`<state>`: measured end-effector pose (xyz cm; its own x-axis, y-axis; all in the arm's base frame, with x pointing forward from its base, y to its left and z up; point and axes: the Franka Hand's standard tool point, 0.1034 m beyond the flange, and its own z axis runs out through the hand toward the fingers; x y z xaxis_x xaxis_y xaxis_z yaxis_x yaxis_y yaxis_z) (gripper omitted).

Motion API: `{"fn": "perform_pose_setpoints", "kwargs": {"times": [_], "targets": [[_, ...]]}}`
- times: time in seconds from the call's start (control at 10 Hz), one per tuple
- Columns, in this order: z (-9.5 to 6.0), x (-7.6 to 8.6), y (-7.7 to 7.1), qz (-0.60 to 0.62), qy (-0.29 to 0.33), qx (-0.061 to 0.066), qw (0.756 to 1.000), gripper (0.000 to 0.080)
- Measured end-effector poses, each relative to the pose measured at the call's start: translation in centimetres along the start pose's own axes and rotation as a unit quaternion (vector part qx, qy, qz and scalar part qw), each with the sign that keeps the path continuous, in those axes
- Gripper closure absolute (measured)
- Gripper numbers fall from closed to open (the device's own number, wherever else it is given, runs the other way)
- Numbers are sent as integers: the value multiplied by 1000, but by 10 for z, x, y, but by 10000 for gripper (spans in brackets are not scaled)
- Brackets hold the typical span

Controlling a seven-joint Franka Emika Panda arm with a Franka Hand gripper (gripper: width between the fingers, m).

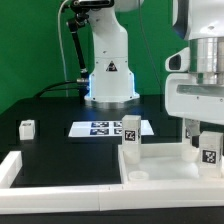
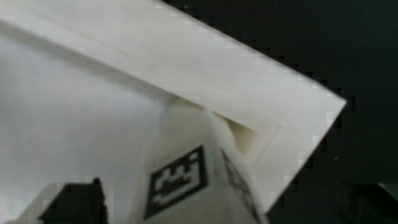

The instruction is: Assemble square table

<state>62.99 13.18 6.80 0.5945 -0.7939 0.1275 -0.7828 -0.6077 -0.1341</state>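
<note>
The square table's white panel [image 1: 165, 163] lies at the front on the exterior view's right. In the wrist view its rimmed corner [image 2: 107, 110] fills the picture. One tagged leg block [image 1: 131, 141] stands upright on it. A second tagged leg block [image 1: 209, 151] stands at the exterior view's far right, and it shows in the wrist view [image 2: 187, 180]. My gripper [image 1: 206, 140] is straight above that block, with its dark fingers [image 2: 71, 205] on either side of it in the wrist view [image 2: 222, 215]. A gap shows beside one finger, so the jaws look open. A third leg block [image 1: 27, 127] lies on the black table at the exterior view's left.
The marker board [image 1: 100, 128] lies flat in front of the robot base [image 1: 110, 75]. Long white border bars [image 1: 50, 177] run along the front and the exterior view's left. A green wall stands behind.
</note>
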Motion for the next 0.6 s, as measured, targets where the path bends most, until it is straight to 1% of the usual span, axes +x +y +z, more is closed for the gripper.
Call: {"fn": "perform_pose_setpoints", "kwargs": {"times": [0.1, 0.2, 0.3, 0.4, 0.5, 0.6], "targets": [[0, -3, 0, -61, 7, 9, 998, 151], [1, -2, 2, -60, 6, 7, 998, 151], [1, -1, 2, -56, 6, 8, 998, 151], [2, -1, 2, -42, 6, 8, 999, 286], [2, -1, 3, -35, 6, 6, 999, 286], [4, -2, 5, 2, 3, 4, 1000, 424]]}}
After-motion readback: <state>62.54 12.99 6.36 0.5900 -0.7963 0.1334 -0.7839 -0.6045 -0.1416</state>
